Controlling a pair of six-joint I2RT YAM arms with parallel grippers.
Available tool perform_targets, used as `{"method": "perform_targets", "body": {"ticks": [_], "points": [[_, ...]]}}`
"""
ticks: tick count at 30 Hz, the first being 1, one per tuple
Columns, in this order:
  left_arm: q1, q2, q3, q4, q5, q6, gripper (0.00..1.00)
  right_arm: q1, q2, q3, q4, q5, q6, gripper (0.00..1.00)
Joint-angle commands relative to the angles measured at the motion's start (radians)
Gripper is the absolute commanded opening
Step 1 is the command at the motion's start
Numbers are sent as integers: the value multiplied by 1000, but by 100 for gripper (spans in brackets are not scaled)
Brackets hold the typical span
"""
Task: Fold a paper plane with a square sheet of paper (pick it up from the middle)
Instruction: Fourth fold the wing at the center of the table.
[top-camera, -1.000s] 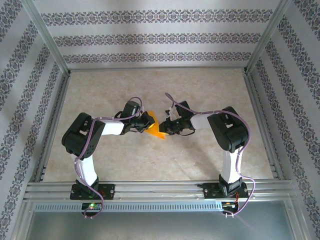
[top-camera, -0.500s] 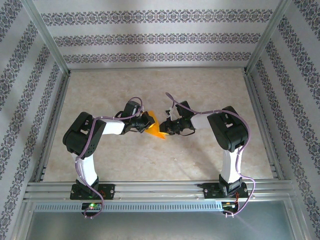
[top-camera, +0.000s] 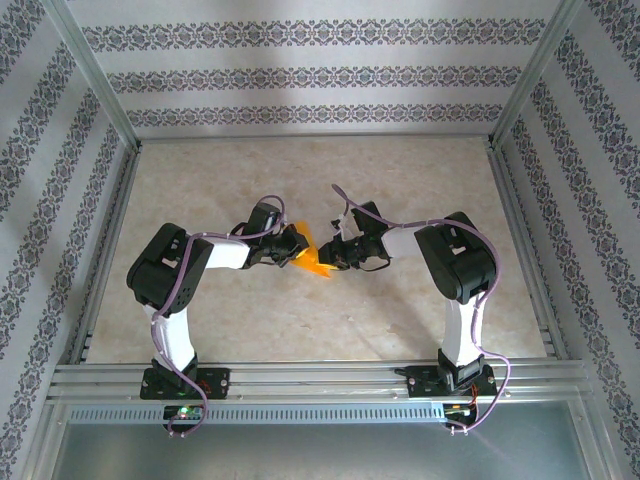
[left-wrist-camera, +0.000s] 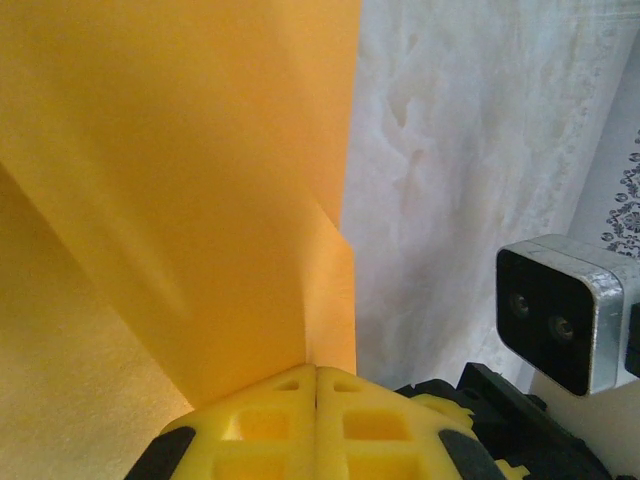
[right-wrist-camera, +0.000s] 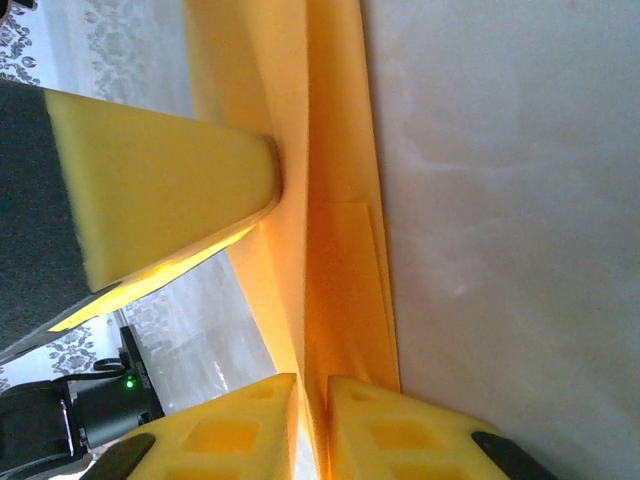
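Your left end effector (left-wrist-camera: 316, 372) has its two yellow pads pressed together with no gap between them. The orange paper (left-wrist-camera: 180, 190) rises straight out of the seam where they meet, so it is clamped on the sheet. In the left wrist view, a sharp crease runs up the paper from that seam, and a narrower folded layer lies along the paper's right edge.

Your right end effector (right-wrist-camera: 312, 388) is part open around the paper. Its pads stand a little apart, and the folded orange strip passes down between them. In the right wrist view, one yellow finger (right-wrist-camera: 165, 195) of the left end effector comes in from the left, with its tip against the paper's long centre fold. The paper is narrow and layered here rather than a flat square.

From the top camera, the two end effectors face each other near the middle of the tabletop (top-camera: 400, 180), left tip against right tip. The paper is a small orange wedge held between them, just in front of both. You cannot tell from these views whether its lower corner touches the marbled surface. The right wrist's camera housing (left-wrist-camera: 560, 310) sits just beside the left fingers, and patterned walls (top-camera: 300, 75) enclose the workspace.
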Motion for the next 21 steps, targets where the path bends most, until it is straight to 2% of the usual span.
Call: {"method": "perform_targets", "body": {"ticks": [1, 12, 21], "points": [[-1, 15, 17, -37, -14, 10, 2, 8, 96, -35, -98, 120, -18, 18], [0, 21, 16, -15, -3, 16, 3, 8, 114, -20, -149, 142, -23, 13], [1, 33, 28, 3, 22, 33, 4, 8, 119, -17, -155, 146, -38, 18]]}}
